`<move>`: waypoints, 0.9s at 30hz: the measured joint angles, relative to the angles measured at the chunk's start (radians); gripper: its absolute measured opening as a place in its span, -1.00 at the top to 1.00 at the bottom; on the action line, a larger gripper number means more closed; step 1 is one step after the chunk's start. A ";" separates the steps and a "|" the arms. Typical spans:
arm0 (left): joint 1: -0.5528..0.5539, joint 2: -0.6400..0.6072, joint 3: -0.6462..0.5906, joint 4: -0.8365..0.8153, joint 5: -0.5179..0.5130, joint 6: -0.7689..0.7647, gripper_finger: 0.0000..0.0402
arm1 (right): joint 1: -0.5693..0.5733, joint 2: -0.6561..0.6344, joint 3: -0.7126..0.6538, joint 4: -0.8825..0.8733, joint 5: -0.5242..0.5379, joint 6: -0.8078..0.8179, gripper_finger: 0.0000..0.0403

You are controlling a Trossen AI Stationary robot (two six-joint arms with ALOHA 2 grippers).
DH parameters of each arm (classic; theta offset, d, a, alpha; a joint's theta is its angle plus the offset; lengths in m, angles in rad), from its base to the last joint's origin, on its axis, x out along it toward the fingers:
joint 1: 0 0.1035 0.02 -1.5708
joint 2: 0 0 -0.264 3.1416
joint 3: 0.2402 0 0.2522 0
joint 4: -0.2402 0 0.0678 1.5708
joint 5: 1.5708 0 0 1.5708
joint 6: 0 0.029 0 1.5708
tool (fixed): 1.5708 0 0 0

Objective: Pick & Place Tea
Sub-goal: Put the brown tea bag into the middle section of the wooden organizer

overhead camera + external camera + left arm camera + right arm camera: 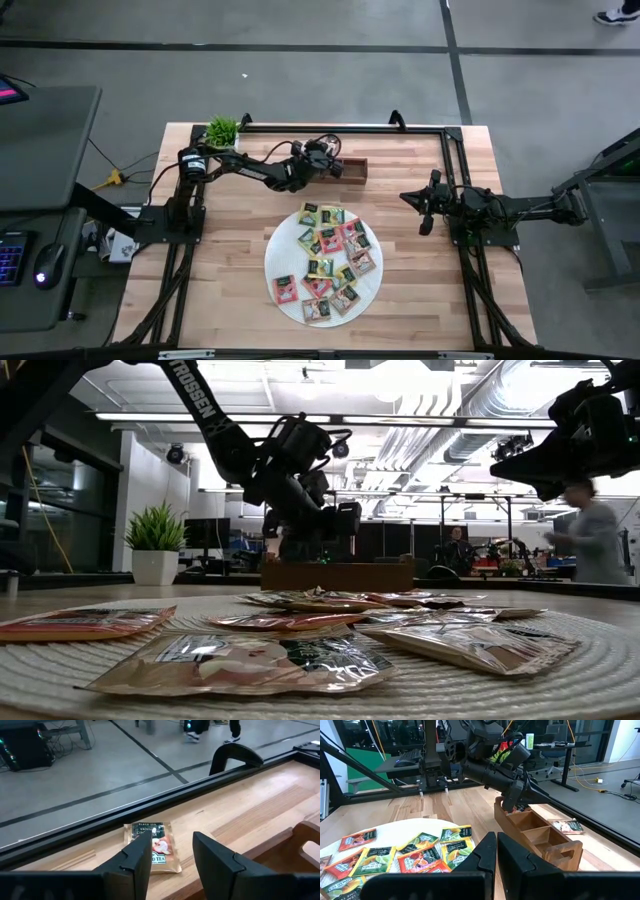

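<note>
Several tea packets [325, 262] in red, green and yellow wrappers lie flat on the round white mat [283, 245]; they also show in the low view [300, 622]. One more packet [152, 847] lies flat on the table on the far side of the brown three-compartment tray [540, 837], and also shows in the right wrist view [565, 826]. My left gripper [172, 857] is open and empty, over the tray's left end [350, 170], short of that packet. My right gripper [496, 851] is shut and empty, held above the table's right side [425, 205].
A potted plant [222, 130] stands at the table's far left corner. A black rail [150, 805] runs along the far edge, just behind the lone packet. Bare wood lies between the mat and the right arm. A person [590, 540] moves in the room behind.
</note>
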 joint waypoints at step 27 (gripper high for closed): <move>0.218 -0.185 0.381 -0.750 0.619 0.346 0.30 | 0.000 0.000 0.000 0.000 0.000 0.000 0.94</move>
